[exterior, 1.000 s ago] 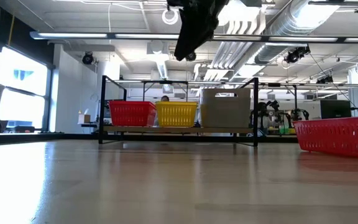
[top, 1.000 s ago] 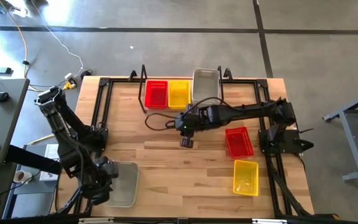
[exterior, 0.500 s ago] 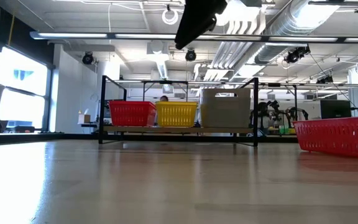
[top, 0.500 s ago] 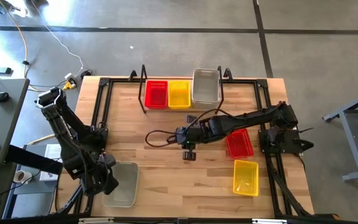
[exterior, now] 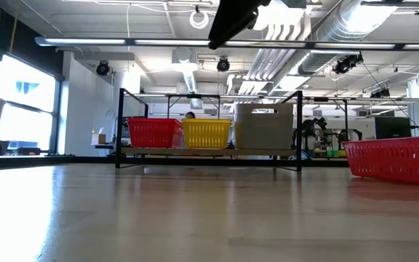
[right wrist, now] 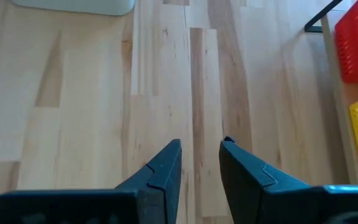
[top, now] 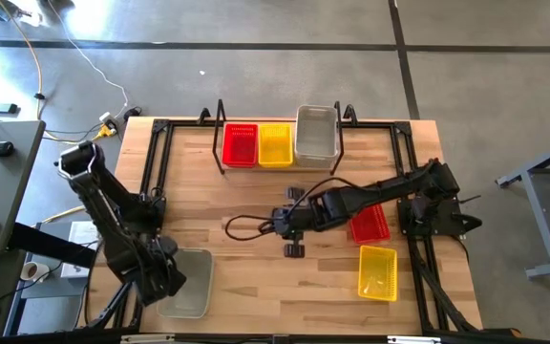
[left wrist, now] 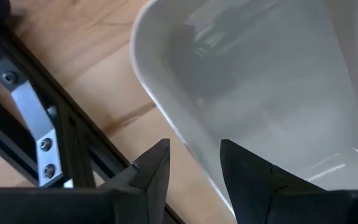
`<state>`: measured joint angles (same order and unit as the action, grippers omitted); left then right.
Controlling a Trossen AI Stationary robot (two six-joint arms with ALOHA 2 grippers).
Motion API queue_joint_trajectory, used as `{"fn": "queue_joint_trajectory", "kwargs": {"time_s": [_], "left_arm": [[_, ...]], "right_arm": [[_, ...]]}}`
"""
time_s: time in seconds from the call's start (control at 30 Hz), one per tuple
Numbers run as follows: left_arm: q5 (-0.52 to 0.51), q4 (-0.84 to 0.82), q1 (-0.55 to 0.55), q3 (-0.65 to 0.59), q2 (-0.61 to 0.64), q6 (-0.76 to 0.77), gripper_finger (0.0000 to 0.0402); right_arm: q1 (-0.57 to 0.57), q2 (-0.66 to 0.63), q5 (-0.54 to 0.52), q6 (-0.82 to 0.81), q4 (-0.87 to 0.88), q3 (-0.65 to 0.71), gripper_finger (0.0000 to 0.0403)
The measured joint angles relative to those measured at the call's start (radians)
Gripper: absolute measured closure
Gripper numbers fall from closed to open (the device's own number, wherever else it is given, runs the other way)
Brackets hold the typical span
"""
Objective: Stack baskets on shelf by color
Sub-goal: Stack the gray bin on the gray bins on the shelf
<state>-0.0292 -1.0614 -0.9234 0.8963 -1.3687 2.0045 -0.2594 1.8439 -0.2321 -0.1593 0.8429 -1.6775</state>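
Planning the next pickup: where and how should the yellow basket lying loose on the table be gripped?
Probably by the rim of the yellow basket, coming straight down from above. It sits upright with its mouth open to the top, and its thin rim offers an edge for a tool's two fingers to close over. The red basket lies apart, toward the shelf.

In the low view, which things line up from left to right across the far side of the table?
Red basket → yellow basket → grey-white basket, all three on the shelf → a second red basket off the shelf, at the right edge.
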Motion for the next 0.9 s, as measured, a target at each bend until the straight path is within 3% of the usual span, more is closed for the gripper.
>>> {"fn": "queue_joint_trajectory", "kwargs": {"time_s": [0.47, 0.8, 0.9], "left_arm": [[0.054, 0.041, 0.008, 0.0, -0.132, 0.019, 0.0278], [-0.033, 0.093, 0.008, 0.0, -0.144, 0.07, 0.0388], [-0.06, 0.097, 0.008, 0.001, -0.144, 0.098, 0.0395]], "right_arm": [[-0.04, 0.0, 0.0, -0.024, 0.0, 0.0, 0.0308], [-0.087, 0.0, 0.0, -0.024, -0.001, 0.0, 0.0308], [-0.103, 0.0, 0.0, -0.024, -0.001, 0.0, 0.0308]]}}
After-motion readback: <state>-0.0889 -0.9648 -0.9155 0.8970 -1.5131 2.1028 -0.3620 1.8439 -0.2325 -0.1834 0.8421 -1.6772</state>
